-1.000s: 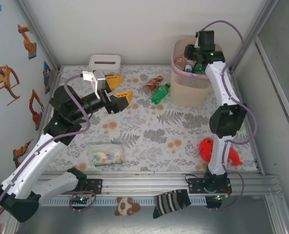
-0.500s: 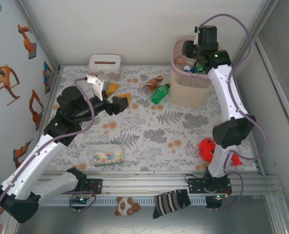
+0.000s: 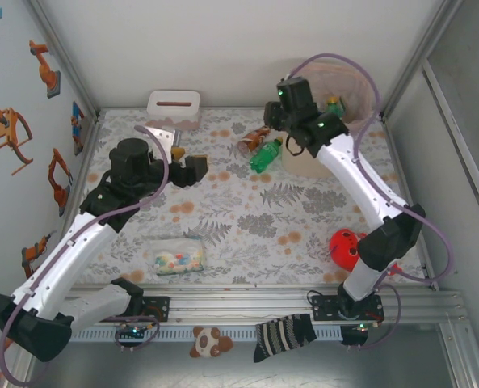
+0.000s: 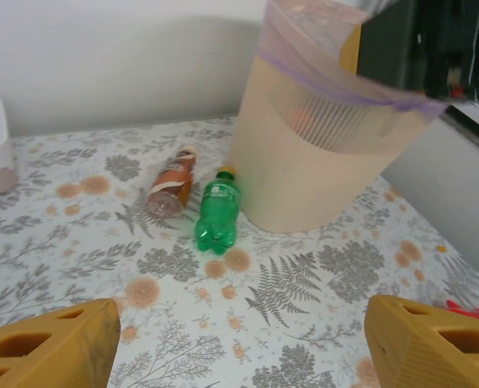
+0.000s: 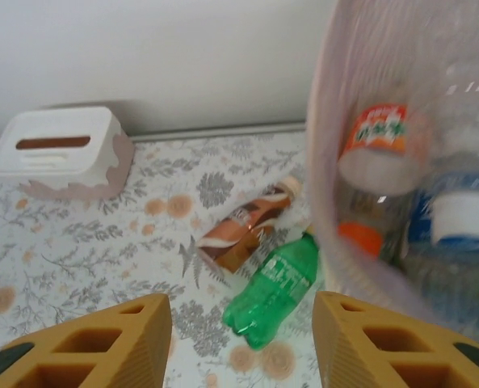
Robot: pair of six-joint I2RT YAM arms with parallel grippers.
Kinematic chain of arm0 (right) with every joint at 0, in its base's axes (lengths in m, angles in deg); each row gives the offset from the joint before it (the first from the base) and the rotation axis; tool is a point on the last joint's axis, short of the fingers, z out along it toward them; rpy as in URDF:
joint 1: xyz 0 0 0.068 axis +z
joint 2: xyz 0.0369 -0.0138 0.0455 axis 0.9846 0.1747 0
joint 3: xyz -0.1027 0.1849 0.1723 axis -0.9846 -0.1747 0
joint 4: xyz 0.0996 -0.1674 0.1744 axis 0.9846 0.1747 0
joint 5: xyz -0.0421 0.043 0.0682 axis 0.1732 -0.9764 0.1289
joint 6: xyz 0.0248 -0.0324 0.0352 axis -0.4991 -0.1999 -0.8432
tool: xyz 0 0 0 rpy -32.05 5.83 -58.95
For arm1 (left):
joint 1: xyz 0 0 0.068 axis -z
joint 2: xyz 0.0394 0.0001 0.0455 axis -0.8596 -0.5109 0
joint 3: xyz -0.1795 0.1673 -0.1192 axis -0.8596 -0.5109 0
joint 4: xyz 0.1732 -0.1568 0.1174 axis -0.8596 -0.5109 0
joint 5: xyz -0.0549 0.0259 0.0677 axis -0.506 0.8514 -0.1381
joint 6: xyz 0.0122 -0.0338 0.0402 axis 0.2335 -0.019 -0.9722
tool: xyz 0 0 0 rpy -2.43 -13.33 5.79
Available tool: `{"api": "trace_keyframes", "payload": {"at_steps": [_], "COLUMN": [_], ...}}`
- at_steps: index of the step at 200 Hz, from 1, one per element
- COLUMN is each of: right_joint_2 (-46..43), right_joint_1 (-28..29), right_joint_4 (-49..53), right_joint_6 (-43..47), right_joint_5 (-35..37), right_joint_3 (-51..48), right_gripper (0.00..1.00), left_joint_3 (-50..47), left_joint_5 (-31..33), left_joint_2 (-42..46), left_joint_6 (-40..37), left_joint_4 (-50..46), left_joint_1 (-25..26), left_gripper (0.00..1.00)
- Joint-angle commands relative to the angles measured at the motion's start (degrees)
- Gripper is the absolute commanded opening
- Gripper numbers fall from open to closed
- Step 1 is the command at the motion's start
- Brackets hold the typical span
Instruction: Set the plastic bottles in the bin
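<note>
— What lies on the flowered cloth (image 3: 247, 210)?
— A white tissue box (image 3: 173, 107) at eleven o'clock, against the back wall. A clear packet (image 3: 174, 256) of coloured pieces lies flat at seven o'clock. A red toy (image 3: 346, 245) is at four o'clock.
— And off the cloth?
— At six o'clock, beyond the metal rail (image 3: 247, 295), a striped sock (image 3: 283, 334) with a small bear toy (image 3: 209, 341) near it.
</note>
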Motion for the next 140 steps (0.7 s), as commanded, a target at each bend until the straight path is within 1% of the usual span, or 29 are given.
{"api": "trace_keyframes", "payload": {"at_steps": [1,16,43,76,107,140], "right_joint_2": [-1.0,0.2,3.7,8.9,14.6,20.9], "right_joint_1": [3.3,4.9,6.6,8.0,8.8,9.0], "right_joint_4": [-4.1,-4.6,-5.5,-6.9,-8.1,-8.0], "right_joint_6": [-6.3,-9.1,-14.1,-20.8,-27.4,-32.4], "right_joint_5": [9.8,14.4,19.4,20.1,20.7,22.7], "right_joint_3": [-3.1,-4.8,-7.3,-9.0,-9.3,-7.6], "right_gripper": [0.53,0.55,0.58,0.61,0.68,0.77], "left_joint_3": [-1.3,-1.7,-2.5,-3.9,-5.0,-5.5], "left_joint_5": [1.1,1.2,1.4,-0.6,-0.6,-0.7], "left_joint_2": [0.5,0.8,1.4,2.2,2.5,2.7], "left_joint_6": [2.9,3.5,4.2,4.7,5.7,5.7], "left_joint_4": [-1.0,-1.6,-2.7,-2.5,-2.5,-2.9], "left_joint_1": [-1.6,-2.2,-2.6,-3.2,-3.6,-3.8], "left_gripper": [0.79,0.8,0.8,0.8,0.81,0.85]}}
